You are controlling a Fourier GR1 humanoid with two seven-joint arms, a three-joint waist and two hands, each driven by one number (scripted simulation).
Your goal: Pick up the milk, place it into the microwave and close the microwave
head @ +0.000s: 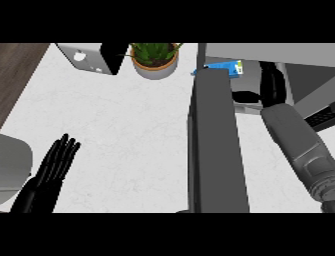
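Note:
The milk [224, 67], a small blue and white carton, shows just past the top edge of the open microwave door [214, 145], at the mouth of the microwave [310, 80]; the door hides its lower part. My right hand [272, 84] reaches into the microwave just right of the carton. Its fingers are straight, its thumb points left, and a small gap separates it from the milk. My left hand [54, 167] rests open at the lower left, fingers up, far from the microwave.
The dark door stands out across the counter [126, 125] from top to bottom. A potted plant [154, 57] and a grey appliance [95, 57] stand at the back. A grey rounded object [0, 160] lies at the left edge, where the counter ends.

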